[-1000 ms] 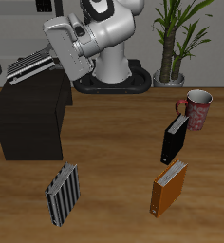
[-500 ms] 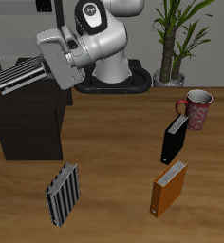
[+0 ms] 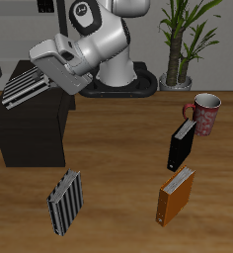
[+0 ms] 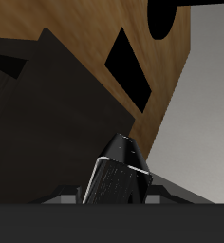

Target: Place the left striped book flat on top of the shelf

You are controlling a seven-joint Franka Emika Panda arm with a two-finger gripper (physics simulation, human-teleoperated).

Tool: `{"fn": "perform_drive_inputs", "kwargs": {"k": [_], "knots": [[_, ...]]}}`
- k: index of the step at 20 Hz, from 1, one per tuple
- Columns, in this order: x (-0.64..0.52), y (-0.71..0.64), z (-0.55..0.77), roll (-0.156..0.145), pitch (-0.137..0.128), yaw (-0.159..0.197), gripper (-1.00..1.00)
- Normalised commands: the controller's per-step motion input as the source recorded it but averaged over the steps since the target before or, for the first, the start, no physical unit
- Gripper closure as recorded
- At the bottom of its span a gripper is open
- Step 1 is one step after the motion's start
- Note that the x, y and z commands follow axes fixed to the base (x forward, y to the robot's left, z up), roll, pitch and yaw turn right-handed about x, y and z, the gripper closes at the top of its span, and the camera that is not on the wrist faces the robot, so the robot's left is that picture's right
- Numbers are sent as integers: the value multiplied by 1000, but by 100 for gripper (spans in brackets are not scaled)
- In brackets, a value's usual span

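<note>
Carry step: my pincer (image 3: 39, 77) grasps the striped book (image 3: 20, 86) tilted above the shelf (image 3: 32, 133); next, level it, lower, release.

In the exterior view the tool (image 3: 38, 81) is in sight, its fingers apart on either side of the striped book. The shelf (image 3: 30, 124) is just inside the picture's edge. In the wrist view only one end of the striped book (image 4: 119, 176) shows.
</note>
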Motion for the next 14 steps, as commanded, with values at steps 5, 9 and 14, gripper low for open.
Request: {"fn": "perform_drive_inputs", "kwargs": {"k": [5,9,14], "knots": [[1,201,-186,134,77,-14,-100],[28,260,39,159,-12,28,-100],[-9,282,39,129,2,-15,-100]]}}
